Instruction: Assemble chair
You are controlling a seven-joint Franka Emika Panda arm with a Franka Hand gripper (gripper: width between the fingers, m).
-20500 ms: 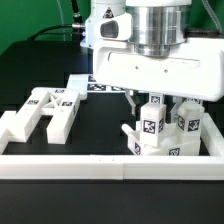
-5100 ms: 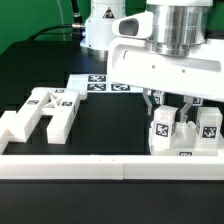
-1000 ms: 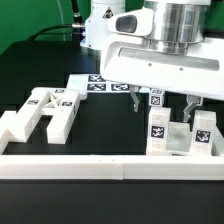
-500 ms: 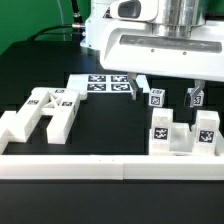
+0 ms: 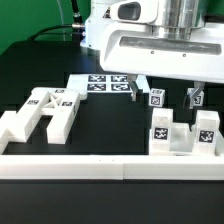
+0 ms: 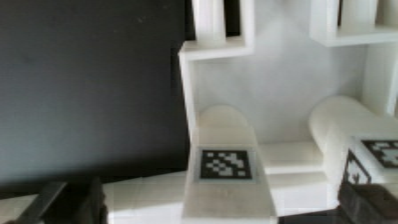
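Note:
At the exterior view's right, a chunky white chair part [image 5: 181, 139] with two tagged uprights stands against the border wall. My gripper [image 5: 169, 93] hangs open just above it, its dark fingers [image 5: 142, 87] spread wide and holding nothing. A small tagged white piece [image 5: 156, 97] shows behind, between the fingers. A white H-shaped frame [image 5: 45, 112] lies at the exterior view's left. In the wrist view the same white part [image 6: 222, 130] fills the picture, with the open gripper [image 6: 217, 205] straddling it and a fingertip [image 6: 54, 203] dark at the corner.
A long plain white border wall [image 5: 100, 166] runs along the near side of the black table. The marker board [image 5: 100, 83] lies flat farther back. The robot's white base [image 5: 105, 30] stands behind it.
Within the last second the gripper rose off the chair part at the right and its fingers spread wider. The part stayed in place by the wall.

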